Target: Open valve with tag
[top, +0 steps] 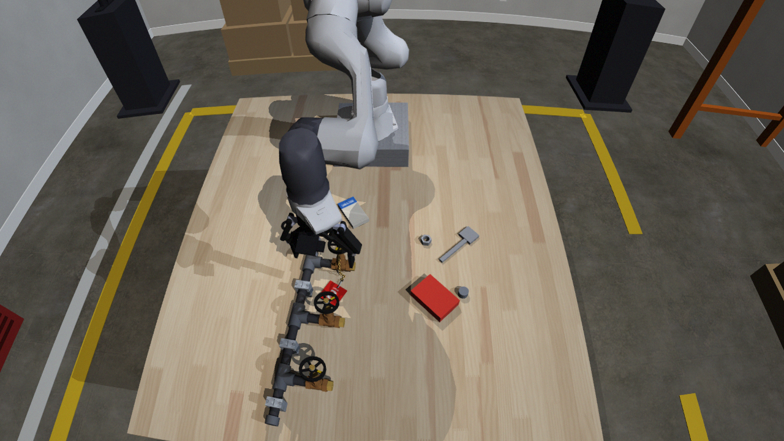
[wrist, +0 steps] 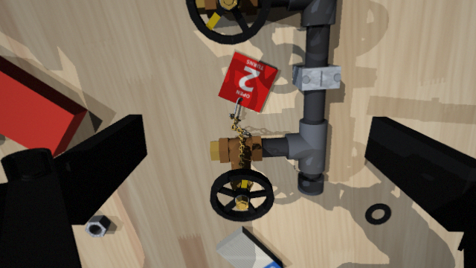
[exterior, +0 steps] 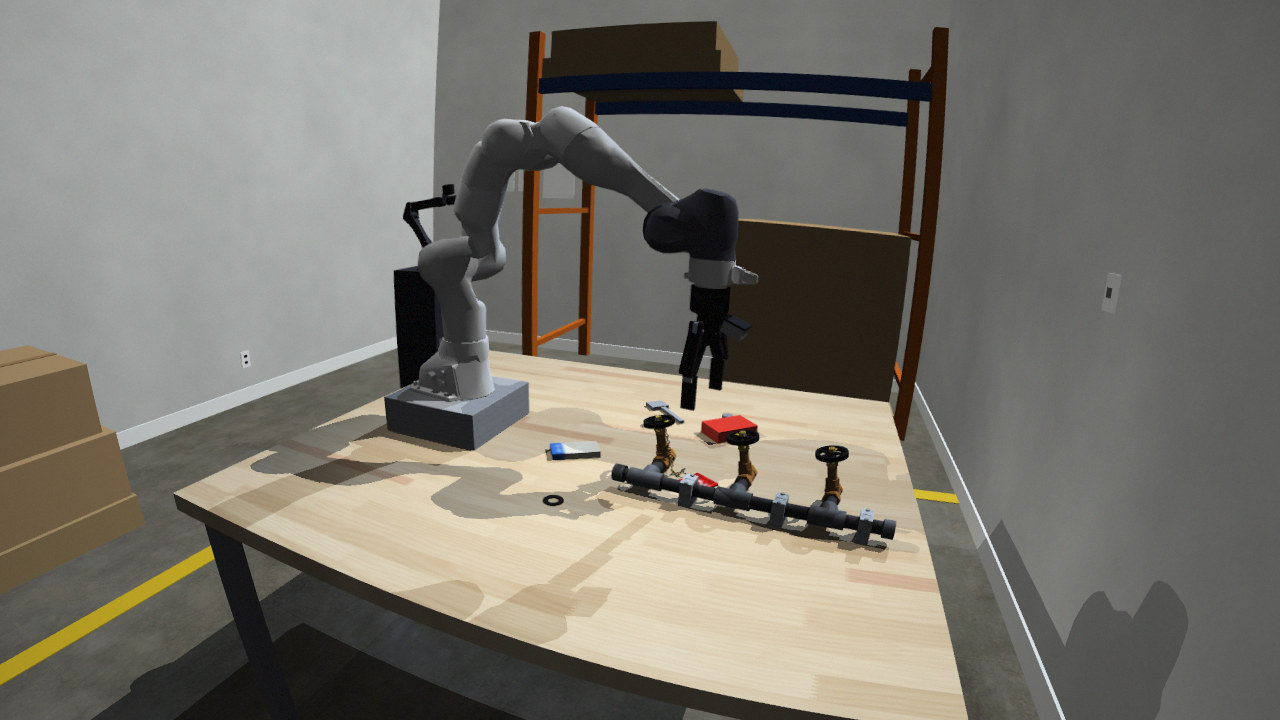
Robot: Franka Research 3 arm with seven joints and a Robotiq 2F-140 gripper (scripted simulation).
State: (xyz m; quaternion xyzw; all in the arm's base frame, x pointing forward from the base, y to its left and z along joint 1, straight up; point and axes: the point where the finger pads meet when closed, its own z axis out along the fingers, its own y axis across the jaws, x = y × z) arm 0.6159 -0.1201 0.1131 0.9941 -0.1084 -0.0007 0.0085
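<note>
A dark pipe manifold [top: 296, 315] [exterior: 760, 503] [wrist: 316, 112] lies on the wooden table and carries three brass valves with black handwheels. The valve at the end nearest the robot base has its handwheel [top: 337, 247] [exterior: 659, 422] [wrist: 242, 193] below my fingers. A chain [wrist: 239, 138] links this valve to a red tag [top: 333, 289] [exterior: 705, 480] [wrist: 248, 82] reading "OPEN 2 TURNS". The middle handwheel [top: 329, 300] [exterior: 742, 437] [wrist: 227, 18] and the far handwheel [top: 312, 371] [exterior: 831, 453] stand apart. My gripper [top: 320, 244] [exterior: 700, 391] [wrist: 255, 136] is open and empty, hanging above the tagged valve with a finger on either side.
A red box [top: 433, 296] [exterior: 729, 427] [wrist: 33, 112], a grey hammer [top: 459, 243] [exterior: 662, 409], a nut [top: 423, 238] [wrist: 98, 224] and a small grey cylinder [top: 462, 291] lie beyond the valves. A blue-and-white box [top: 353, 211] [exterior: 572, 449] [wrist: 247, 249] and a black washer [exterior: 553, 496] [wrist: 378, 214] lie near the tagged valve.
</note>
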